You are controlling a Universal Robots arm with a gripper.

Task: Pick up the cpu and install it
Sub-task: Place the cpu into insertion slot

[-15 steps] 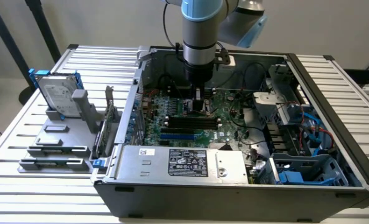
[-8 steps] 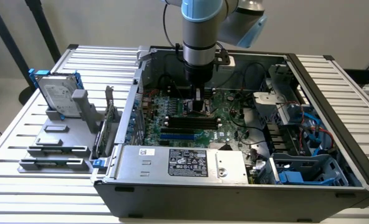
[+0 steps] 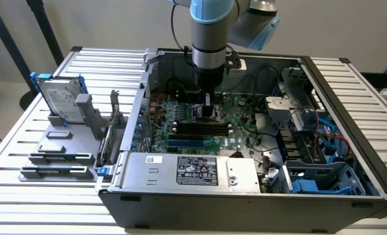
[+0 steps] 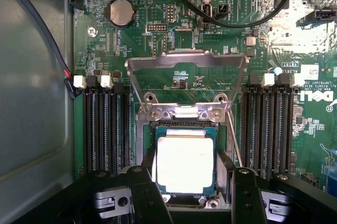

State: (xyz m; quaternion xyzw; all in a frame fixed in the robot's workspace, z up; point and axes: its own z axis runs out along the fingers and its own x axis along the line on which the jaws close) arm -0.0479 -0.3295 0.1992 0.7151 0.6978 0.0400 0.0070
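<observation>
Leftmost in the exterior view we see a silver hard drive in a blue frame (image 3: 58, 97). Right of it, inside the open grey computer case (image 3: 246, 205), the black gripper (image 4: 193, 176) has its fingers apart, straddling the small square silver-topped cpu (image 4: 185, 163) set into the green motherboard (image 4: 158, 10).

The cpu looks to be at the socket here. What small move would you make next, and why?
Probably a slow, straight-down ease, with no sideways shift. The cpu lies square over the socket, bracketed by the tool, and the load plate stands open, clear of it. Whether the chip is fully seated cannot be told, so a gentle descent seems safest.
</observation>
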